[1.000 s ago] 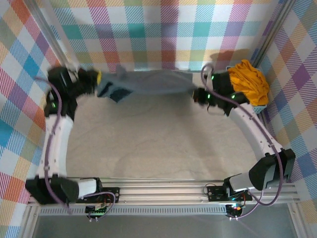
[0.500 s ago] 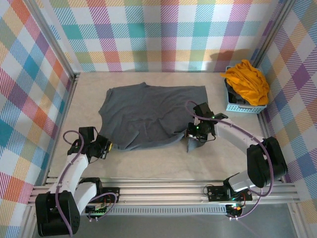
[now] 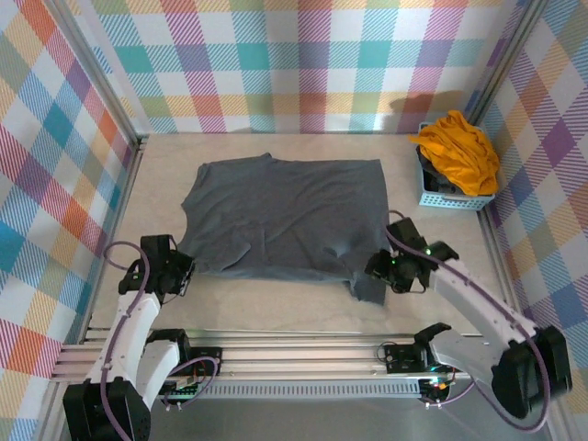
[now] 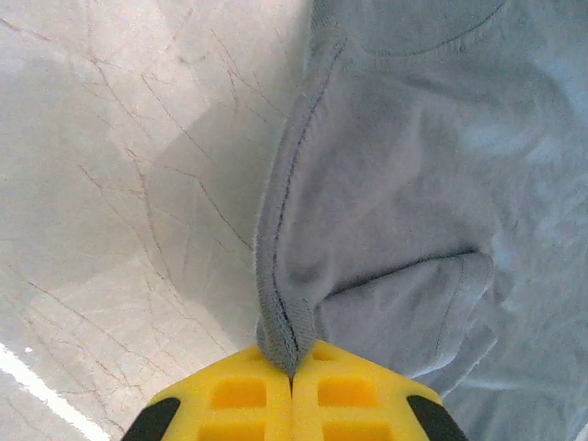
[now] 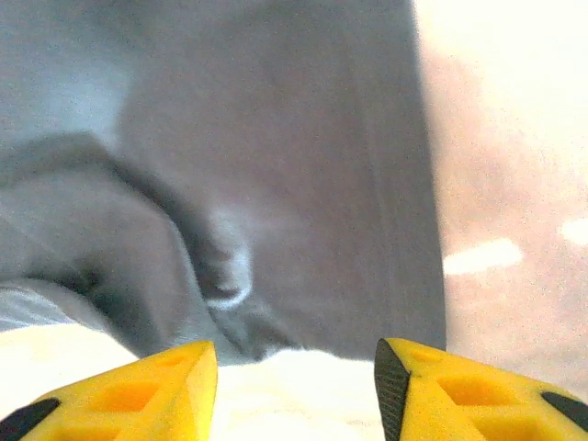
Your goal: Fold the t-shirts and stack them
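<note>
I have the grey t-shirt lying spread out across the middle of the bench, a soft matte slate cloth, mostly flat with a few low wrinkles and one small puckered ridge toward its right side. The left gripper sits at the near left corner of the shirt, its yellow jaws pressed together and pinching a bunched bit of the stitched edge. From that pinch the seam runs upward as a thick rolled line in the left wrist view, with a short sleeve folded just beside it. The right gripper is just beside the near right corner, where a loose flap of cloth pokes out toward the near edge. Its yellow jaws stand wide apart with nothing between them, and the grey cloth lies just ahead. The bench is pale and smooth, marbled with fine dark veins. At the far right corner the mustard t-shirt is a crumpled heap bulging over the rim of a small light-blue lattice basket
</note>
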Motion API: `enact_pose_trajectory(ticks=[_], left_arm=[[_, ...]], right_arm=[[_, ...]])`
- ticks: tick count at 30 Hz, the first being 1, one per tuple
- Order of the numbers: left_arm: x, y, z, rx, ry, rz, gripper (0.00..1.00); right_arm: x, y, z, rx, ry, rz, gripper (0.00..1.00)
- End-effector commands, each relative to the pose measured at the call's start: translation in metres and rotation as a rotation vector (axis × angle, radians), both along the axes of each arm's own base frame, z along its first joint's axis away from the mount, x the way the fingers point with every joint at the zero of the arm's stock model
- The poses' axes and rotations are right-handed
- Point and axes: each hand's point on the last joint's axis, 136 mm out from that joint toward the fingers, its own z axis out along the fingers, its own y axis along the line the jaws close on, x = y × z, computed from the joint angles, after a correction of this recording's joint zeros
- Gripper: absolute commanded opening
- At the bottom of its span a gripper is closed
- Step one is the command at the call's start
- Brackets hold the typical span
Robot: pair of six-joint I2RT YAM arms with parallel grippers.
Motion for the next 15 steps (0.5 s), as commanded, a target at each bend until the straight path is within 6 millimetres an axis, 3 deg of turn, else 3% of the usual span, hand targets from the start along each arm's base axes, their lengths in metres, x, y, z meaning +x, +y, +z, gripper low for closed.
enact_pose_trajectory(ticks=[1,3,5,7,11,15], left_arm=[[-0.005,0.008,0.005,0.056,0.008,0.007,0.0],[-0.002,0.006,0.006,0.051,-0.002,0.001,0.0],[-0.001,0.005,0.006,0.047,-0.007,-0.008,0.0],[0.0,0.003,0.008,0.042,-0.015,-0.019,0.0],[0.003,0.0,0.009,0.037,-0.026,-0.041,0.0],[0.006,-0.004,0.01,0.023,-0.035,-0.067,0.0]], right_arm=[[-0.027,0.007,-0.024,0.152,0.179,-0.303,0.5],[-0.031,-0.001,-0.027,0.142,0.188,-0.388,0.52],[-0.037,-0.018,-0.031,0.076,0.19,-0.467,0.68],[-0.039,-0.024,-0.038,0.056,0.205,-0.511,0.75],[-0.02,-0.003,-0.043,0.146,0.208,-0.502,0.57],[-0.018,0.01,-0.05,0.178,0.282,-0.516,0.52]])
